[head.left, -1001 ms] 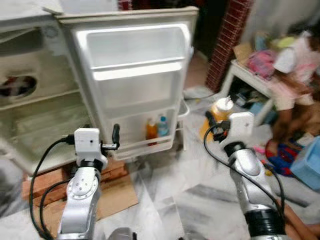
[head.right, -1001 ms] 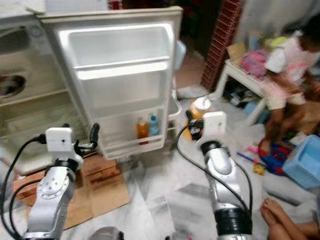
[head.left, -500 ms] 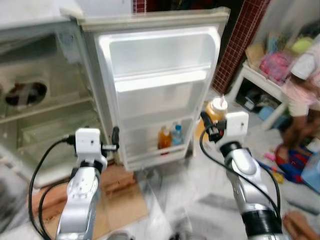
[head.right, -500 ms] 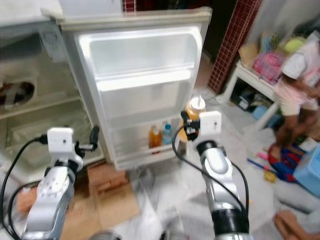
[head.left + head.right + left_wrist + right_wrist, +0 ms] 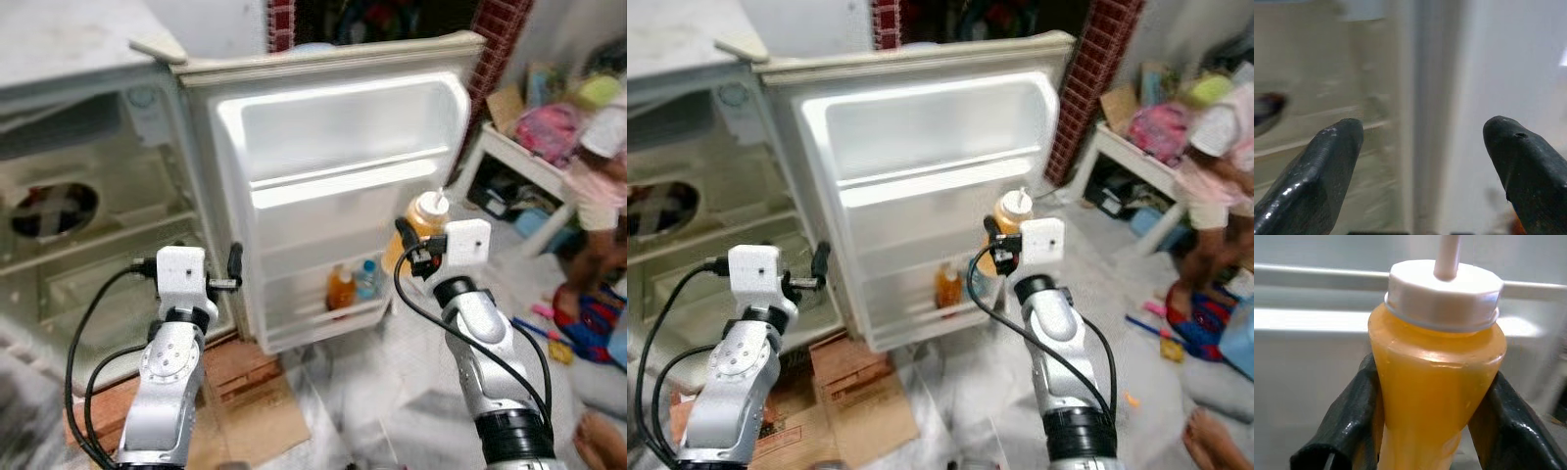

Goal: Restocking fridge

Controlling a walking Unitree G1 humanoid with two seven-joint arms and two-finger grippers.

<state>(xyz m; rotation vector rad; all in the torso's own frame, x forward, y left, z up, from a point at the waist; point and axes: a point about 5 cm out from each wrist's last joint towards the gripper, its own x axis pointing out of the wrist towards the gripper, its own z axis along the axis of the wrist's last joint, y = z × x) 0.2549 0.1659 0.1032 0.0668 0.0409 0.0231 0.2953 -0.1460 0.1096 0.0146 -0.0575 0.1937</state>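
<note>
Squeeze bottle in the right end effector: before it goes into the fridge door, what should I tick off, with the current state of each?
1. Right end effector shut on the yellow squeeze bottle, fingers on both sides: ok.
2. Bottle upright, white cap on: ok.
3. Fridge door open, shelves facing the robot: ok.
4. Room on the bottom door shelf beside the orange bottle and blue-capped bottle: cannot tell.
5. Left end effector open, holding nothing, by the door's hinge edge: ok.
6. Person to the right, apart from the arm: ok.
</note>
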